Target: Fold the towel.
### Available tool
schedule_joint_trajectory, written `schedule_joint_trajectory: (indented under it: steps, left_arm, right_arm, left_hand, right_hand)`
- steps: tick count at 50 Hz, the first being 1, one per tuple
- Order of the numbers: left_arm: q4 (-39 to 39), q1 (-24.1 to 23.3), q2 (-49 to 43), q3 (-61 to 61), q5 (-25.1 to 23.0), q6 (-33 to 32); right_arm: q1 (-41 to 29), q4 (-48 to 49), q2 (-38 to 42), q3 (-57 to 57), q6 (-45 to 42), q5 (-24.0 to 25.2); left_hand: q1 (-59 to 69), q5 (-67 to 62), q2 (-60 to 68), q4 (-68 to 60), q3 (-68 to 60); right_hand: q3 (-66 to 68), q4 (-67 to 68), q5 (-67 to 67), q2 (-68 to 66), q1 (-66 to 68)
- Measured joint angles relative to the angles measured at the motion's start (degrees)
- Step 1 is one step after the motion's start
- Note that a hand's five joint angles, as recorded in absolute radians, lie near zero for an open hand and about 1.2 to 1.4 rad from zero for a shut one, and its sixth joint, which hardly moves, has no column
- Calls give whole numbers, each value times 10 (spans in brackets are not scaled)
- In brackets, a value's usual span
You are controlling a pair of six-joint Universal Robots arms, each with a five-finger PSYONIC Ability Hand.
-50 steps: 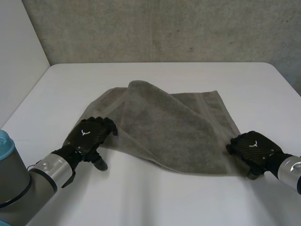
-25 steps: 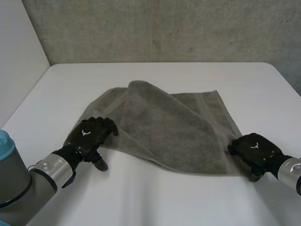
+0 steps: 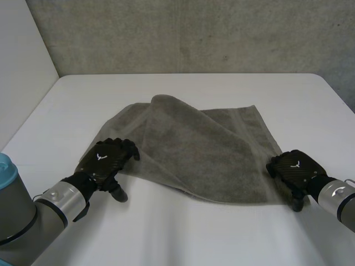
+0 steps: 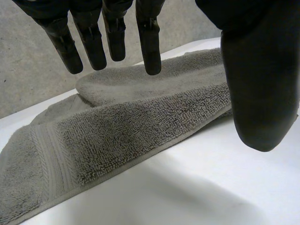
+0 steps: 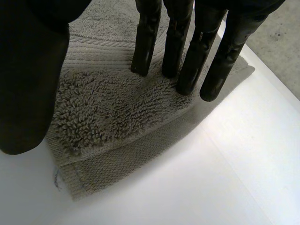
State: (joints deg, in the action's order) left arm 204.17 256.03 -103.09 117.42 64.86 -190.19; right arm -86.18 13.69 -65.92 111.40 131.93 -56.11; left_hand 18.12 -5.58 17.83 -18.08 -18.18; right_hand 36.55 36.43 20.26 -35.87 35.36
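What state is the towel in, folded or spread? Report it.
Partly folded: the towel has one flap laid diagonally over the rest, and the right wrist view shows two layers stacked at its near corner.

White table [image 3: 183, 238], rounded far corners, carries one thing: a grey-brown terry towel [image 3: 194, 149] lying flat btwn the left hand [image 3: 105, 158] & right hand [image 3: 294, 169]. Towel's partly doubled over, w/ a rounded flap on top. Its near corner lies under the right hand's fingertips, two layers there, top one set slightly back. Its long near edge runs beneath the left hand.
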Motion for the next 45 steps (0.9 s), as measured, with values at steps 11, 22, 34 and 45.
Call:
schedule_joint_trajectory:
  steps: [11, 22, 34, 45]
  left_arm:
    - [0, 0, 0, 1, 0, 0]
    - [0, 0, 0, 1, 0, 0]
    - [0, 0, 0, 2, 0, 0]
    - [0, 0, 0, 1, 1, 0]
  right_arm:
    - [-7, 9, 3, -8, 12, -8]
    - [-8, 9, 0, -17, 21, -9]
    - [-8, 9, 2, -19, 20, -8]
    - [-8, 9, -1, -24, 49, -9]
  left_hand:
    - [0, 0, 0, 0, 0]
    - [0, 0, 0, 0, 0]
    - [0, 0, 0, 0, 0]
    - [0, 2, 0, 1, 0]
  right_hand:
    - [44, 45, 1, -47, 51]
    - [74, 74, 129, -75, 83]
    - [86, 86, 143, -90, 97]
    - [402, 403, 464, -402, 407]
